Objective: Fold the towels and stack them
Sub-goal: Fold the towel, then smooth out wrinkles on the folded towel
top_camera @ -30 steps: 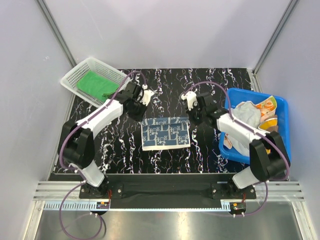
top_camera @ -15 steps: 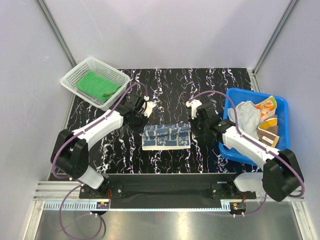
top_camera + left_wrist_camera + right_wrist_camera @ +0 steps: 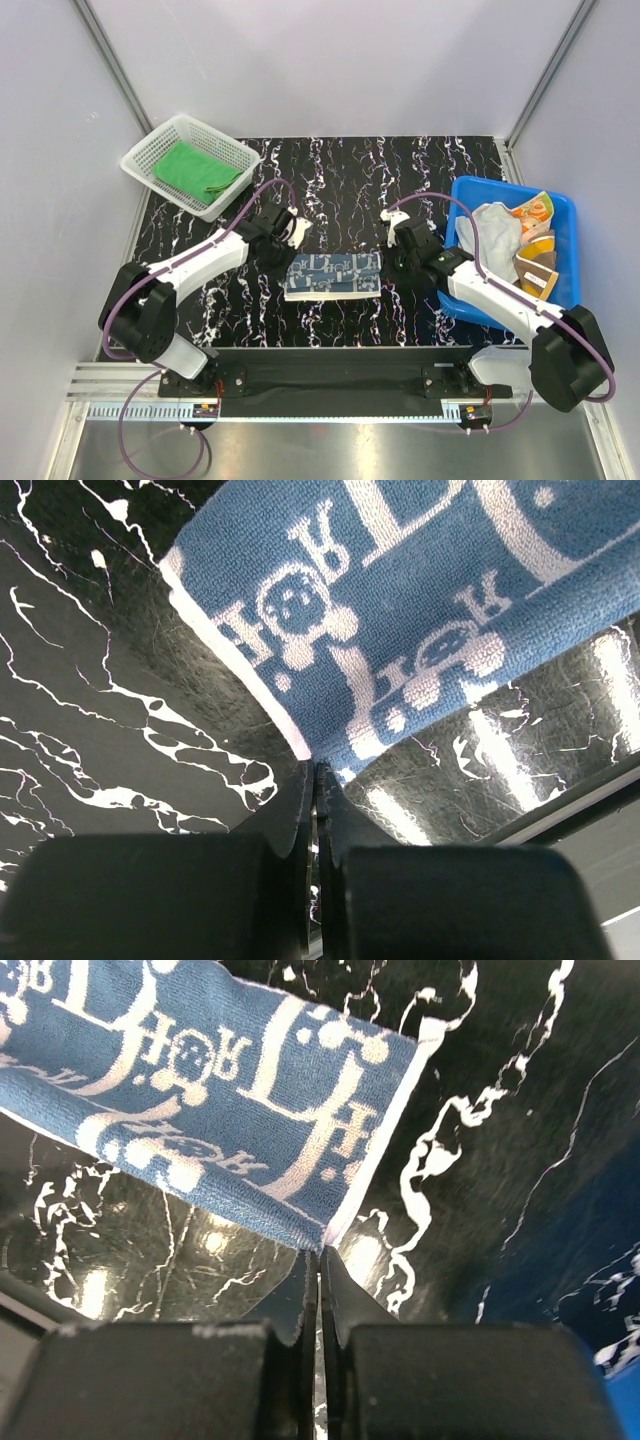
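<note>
A glossy black table [image 3: 340, 180] with white veins stands between pale walls [image 3: 330, 60]. Midway across it lies the soft blue towel [image 3: 332, 274] with pale prints. The left hand [image 3: 315, 775] and right hand [image 3: 320, 1255] are each clamped on a corner of it. Crumpled towels [image 3: 495, 228] fill a tub [image 3: 500, 187] at the right edge. At the far left corner a green towel [image 3: 190, 170] lies in a mesh basket [image 3: 140, 160].

Lab cell: white panels [image 3: 330, 60], aluminium frame [image 3: 108, 62]

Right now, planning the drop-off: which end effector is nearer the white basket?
Left. The left end effector pinches the navy towel at its corner toward the basket; the right end effector pinches the opposite corner, by the blue tub.
</note>
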Robot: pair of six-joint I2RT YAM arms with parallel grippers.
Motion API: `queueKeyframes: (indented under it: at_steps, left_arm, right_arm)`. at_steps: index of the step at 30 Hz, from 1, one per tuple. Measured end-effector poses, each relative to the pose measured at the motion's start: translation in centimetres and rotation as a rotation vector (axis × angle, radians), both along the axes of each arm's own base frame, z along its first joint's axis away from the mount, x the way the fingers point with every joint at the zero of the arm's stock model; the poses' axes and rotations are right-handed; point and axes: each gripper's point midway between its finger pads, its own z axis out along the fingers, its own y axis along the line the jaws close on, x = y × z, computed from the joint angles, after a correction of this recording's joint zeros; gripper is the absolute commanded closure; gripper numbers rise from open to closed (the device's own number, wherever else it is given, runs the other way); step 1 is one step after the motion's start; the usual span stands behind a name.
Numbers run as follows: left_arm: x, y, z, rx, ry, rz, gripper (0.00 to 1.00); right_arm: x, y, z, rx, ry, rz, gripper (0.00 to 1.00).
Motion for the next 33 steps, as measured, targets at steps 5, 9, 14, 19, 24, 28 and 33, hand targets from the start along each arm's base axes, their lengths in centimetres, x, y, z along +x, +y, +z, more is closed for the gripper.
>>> queueKeyframes:
  at_steps: [5,9,14,19,24,28,33]
  left_arm:
    - [-0.2,0.0,0.0,0.001,0.011,0.013,0.71]
    - [-0.8,0.3,0.0,0.009,0.034,0.038,0.52]
    - [-0.7,-0.1,2.4,-0.04,0.006,0.093,0.51]
    - [1.0,-2.0,4.0,-0.139,-0.036,0.167,0.55]
    - [1.0,-3.4,1.7,-0.208,0.015,0.246,0.57]
    - [-0.5,-3.0,-2.4,-0.168,0.12,0.312,0.57]
    - [-1.3,-2.1,-4.2,-0.113,0.162,0.37,0.5]
  right_arm:
    - [-0.7,0.2,-0.7,0.022,0.063,-0.038,0.74]
    - [-1.8,-0.2,-1.1,0.01,0.127,-0.056,0.6]
    - [-2.0,0.1,0.5,0.023,0.164,-0.074,0.64]
    - [-0.6,1.4,1.5,0.085,0.16,-0.13,0.71]
    - [-0.1,2.7,-1.7,0.104,0.239,-0.171,0.75]
    - [-1.4,2.3,-5.4,0.053,0.329,-0.205,0.75]
    - [-1.8,2.1,-6.3,0.043,0.353,-0.229,0.73]
